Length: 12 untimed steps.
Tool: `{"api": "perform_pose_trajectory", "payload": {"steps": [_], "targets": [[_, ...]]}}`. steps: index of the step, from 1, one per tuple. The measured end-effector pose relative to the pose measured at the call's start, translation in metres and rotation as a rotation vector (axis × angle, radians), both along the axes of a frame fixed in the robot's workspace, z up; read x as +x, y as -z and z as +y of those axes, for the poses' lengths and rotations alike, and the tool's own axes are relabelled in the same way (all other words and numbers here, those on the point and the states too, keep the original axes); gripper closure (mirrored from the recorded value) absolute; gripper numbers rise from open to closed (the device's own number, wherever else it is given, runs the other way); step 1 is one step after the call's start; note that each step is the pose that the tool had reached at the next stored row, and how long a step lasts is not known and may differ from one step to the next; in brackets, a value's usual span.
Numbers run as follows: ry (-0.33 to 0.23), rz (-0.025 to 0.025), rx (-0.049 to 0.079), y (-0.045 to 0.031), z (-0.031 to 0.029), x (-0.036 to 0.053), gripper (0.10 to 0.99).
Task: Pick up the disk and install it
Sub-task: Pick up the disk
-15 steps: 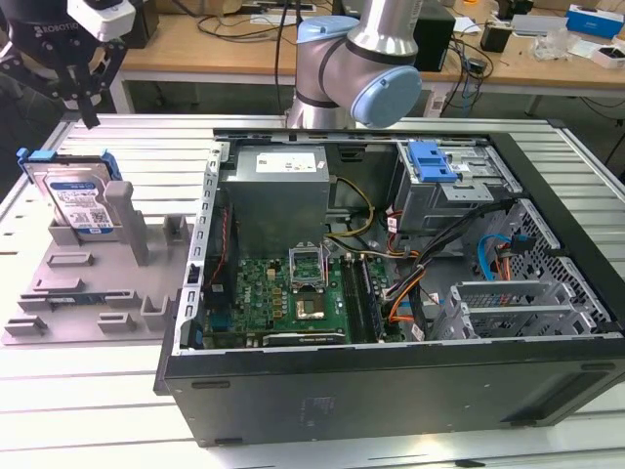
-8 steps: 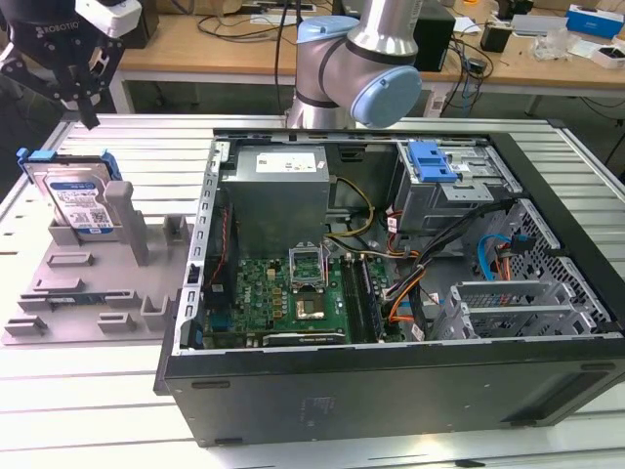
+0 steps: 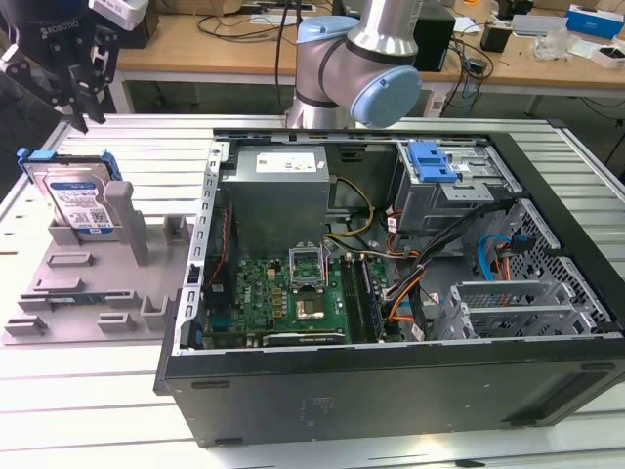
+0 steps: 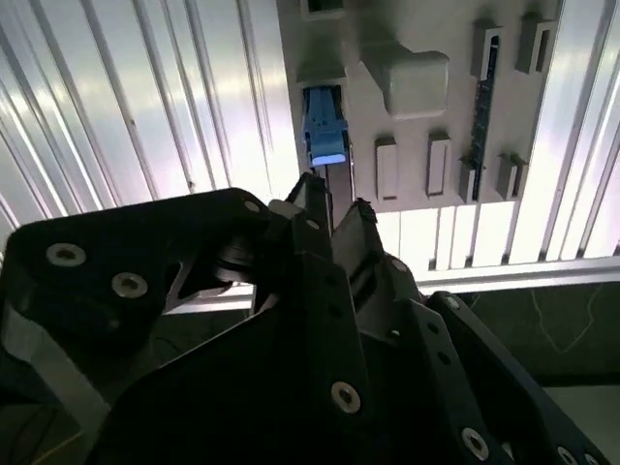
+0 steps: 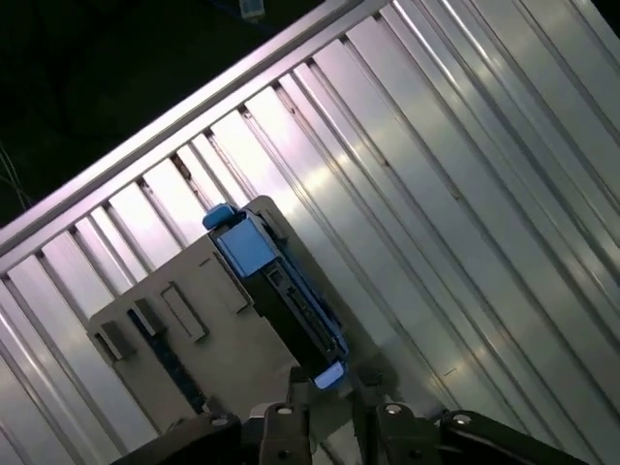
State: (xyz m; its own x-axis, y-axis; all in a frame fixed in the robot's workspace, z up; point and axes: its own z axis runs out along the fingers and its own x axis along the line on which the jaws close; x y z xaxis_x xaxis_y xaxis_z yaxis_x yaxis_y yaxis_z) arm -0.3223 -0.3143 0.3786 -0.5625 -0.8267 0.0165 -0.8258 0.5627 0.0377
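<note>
While jaws stand narrowly parted and empty, gripper [image 4: 334, 201] hangs above disk [image 3: 80, 200], upright in grey holder [image 3: 88, 283] beneath fingertips. Risk: gap tight, slight misalignment, fingertip strikes disk edge, tips it.

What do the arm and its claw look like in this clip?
The arm is a silver-grey tube with rounded light blue joint caps. The claw is matte black, built of angular linked plates fastened with silver screw heads, tapering to two narrow fingers. In the exterior view its body carries white lettering.
</note>
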Motion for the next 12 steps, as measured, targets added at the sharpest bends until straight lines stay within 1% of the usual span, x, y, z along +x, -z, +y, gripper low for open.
{"api": "perform_pose_trajectory", "payload": {"steps": [2, 3, 4, 10, 12], "targets": [[-0.033, 0.0001, 0.0, 0.0, 0.0, 0.0, 0.671], [-0.047, 0.0, 0.0, 0.0001, 0.0, 0.0, 0.671], [-0.069, 0.0, 0.0, 0.0001, 0.0, 0.0, 0.604], [-0.174, -0.0011, -0.001, 0.0004, 0.0, 0.0, 0.604], [-0.197, -0.0018, -0.001, 0.0004, 0.0, 0.0, 0.604]]}}
